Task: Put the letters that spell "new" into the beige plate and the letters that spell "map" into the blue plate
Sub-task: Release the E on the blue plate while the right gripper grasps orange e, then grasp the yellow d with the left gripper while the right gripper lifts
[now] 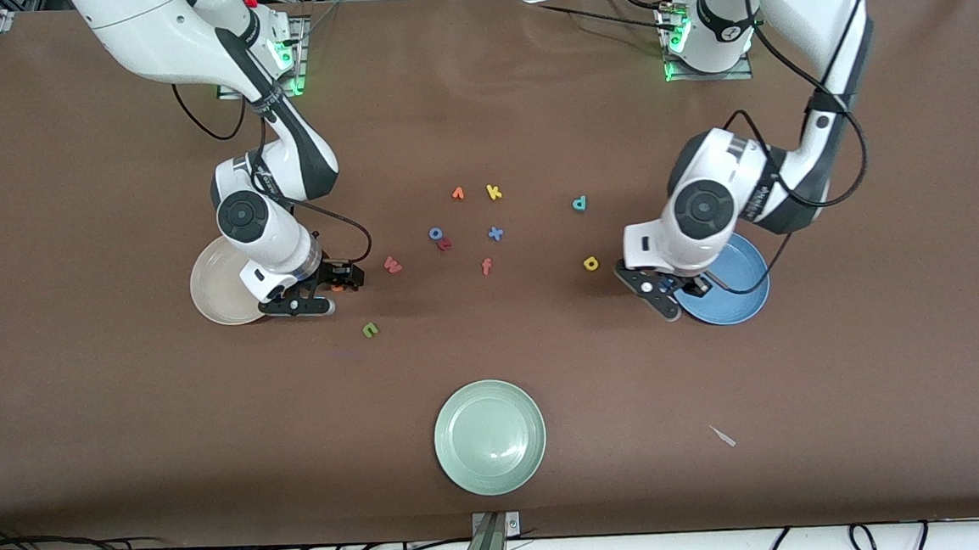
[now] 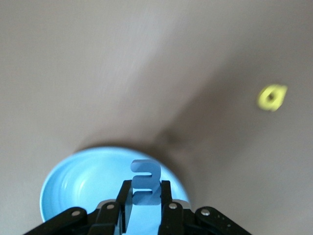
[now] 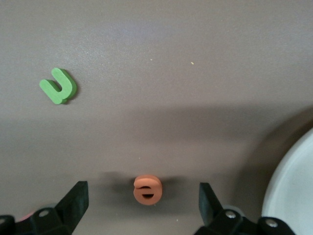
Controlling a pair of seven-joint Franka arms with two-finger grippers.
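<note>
My left gripper (image 1: 663, 291) is shut on the blue m (image 2: 145, 183), holding it upright over the rim of the blue plate (image 1: 733, 294). That plate (image 2: 83, 181) lies just under the held letter. The yellow round letter (image 1: 591, 263) and the teal stemmed letter (image 1: 579, 204) lie on the table nearby. My right gripper (image 3: 142, 194) is open, low over the table, with the orange e (image 3: 147, 189) lying between its fingers. It stands beside the beige plate (image 1: 218, 283). The green n (image 1: 370, 329) and pinkish-red w (image 1: 393, 265) lie close by.
Mid-table lie an orange v-shape (image 1: 457, 194), yellow k (image 1: 494, 192), blue o (image 1: 435, 233), blue x (image 1: 495, 234) and salmon f (image 1: 486, 266). A pale green plate (image 1: 490, 436) sits nearest the front camera. A small white scrap (image 1: 723, 436) lies beside it, toward the left arm's end.
</note>
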